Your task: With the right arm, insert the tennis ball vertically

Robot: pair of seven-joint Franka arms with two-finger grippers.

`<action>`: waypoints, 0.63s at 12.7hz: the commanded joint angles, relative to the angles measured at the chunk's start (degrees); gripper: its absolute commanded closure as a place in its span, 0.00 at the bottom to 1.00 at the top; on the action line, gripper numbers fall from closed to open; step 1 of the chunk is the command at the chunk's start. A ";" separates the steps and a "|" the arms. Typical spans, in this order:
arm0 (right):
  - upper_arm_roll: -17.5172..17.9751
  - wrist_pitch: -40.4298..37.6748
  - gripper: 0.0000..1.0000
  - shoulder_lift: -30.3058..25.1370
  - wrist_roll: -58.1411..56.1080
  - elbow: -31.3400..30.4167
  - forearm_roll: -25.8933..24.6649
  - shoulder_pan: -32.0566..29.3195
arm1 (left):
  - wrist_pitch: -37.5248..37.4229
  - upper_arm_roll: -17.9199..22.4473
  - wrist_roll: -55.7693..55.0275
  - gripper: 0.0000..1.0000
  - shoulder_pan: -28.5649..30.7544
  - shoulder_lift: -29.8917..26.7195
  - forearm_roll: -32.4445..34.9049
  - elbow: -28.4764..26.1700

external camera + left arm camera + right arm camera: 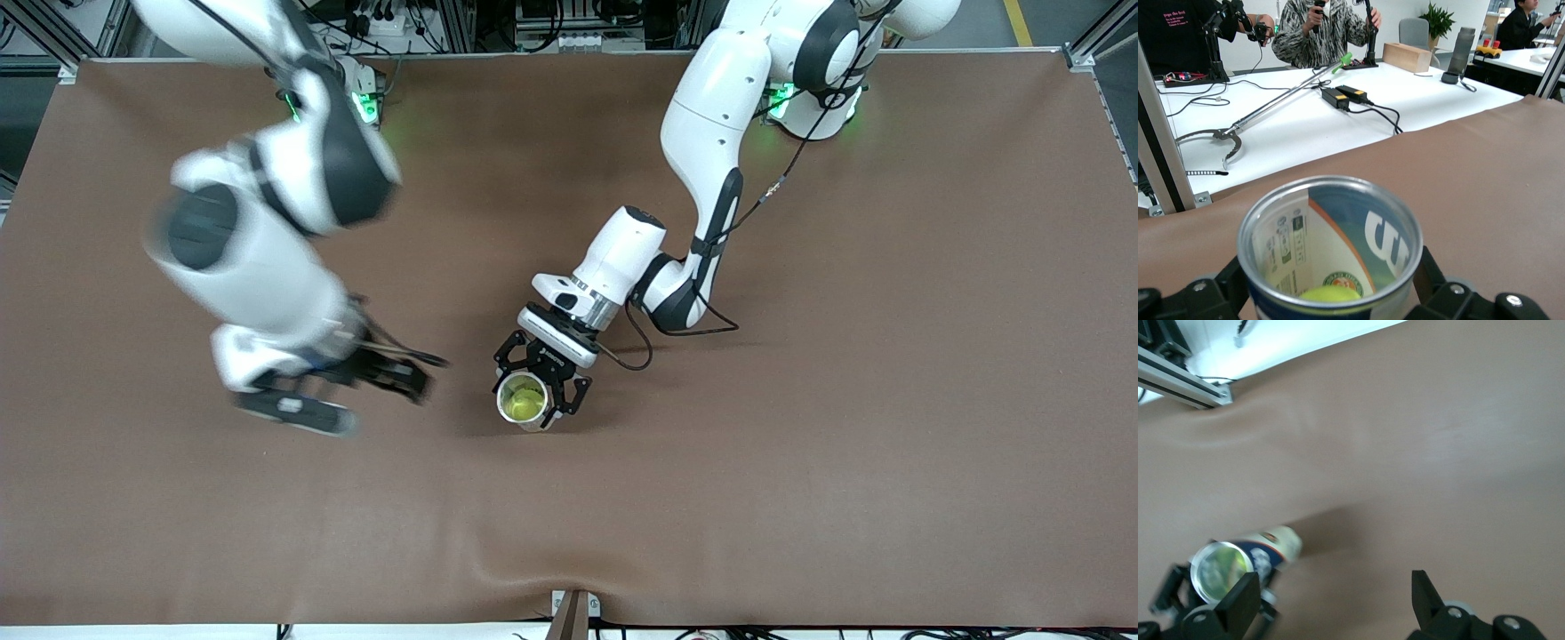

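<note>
One ball [1331, 294] in labelled can [523, 402], L gripper [542, 387] open around it; R gripper [356, 391] open.

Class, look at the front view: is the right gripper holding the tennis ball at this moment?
No. The right gripper is open and empty over the table, while the tennis ball already sits inside the can between the left gripper's open fingers.

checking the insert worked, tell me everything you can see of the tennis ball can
The can is a clear plastic tube with a metal rim and a blue, white and orange label. It stands upright with its mouth open near the middle of the brown table, between the left hand's open fingers. A yellow-green tennis ball sits at its bottom. The right hand is open and apart from it.
</note>
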 commanded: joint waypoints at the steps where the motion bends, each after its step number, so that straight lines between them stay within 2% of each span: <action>1: 0.96 -6.56 0.00 -9.03 -10.88 -5.64 0.18 -5.14 | 0.27 0.40 -0.34 0.00 -0.96 -1.05 -2.33 0.67; 4: 0.96 -10.02 0.00 -13.70 -24.94 -9.32 -1.30 -12.18 | 0.27 0.40 -0.42 0.00 -0.96 -2.28 -2.33 1.91; 5: 0.96 -10.11 0.00 -15.28 -29.08 -10.90 -3.66 -14.11 | 0.27 0.31 -0.42 0.00 -0.96 -3.07 -2.59 1.82; 6: 0.96 -10.19 0.00 -16.69 -32.51 -12.05 -5.60 -15.70 | 0.27 0.31 -0.42 0.00 -1.04 -3.69 -3.20 1.82; 8: 0.78 -10.02 0.00 -20.20 -36.84 -15.47 -6.15 -18.43 | 0.18 0.31 -0.34 0.00 -1.13 -4.74 -3.47 1.73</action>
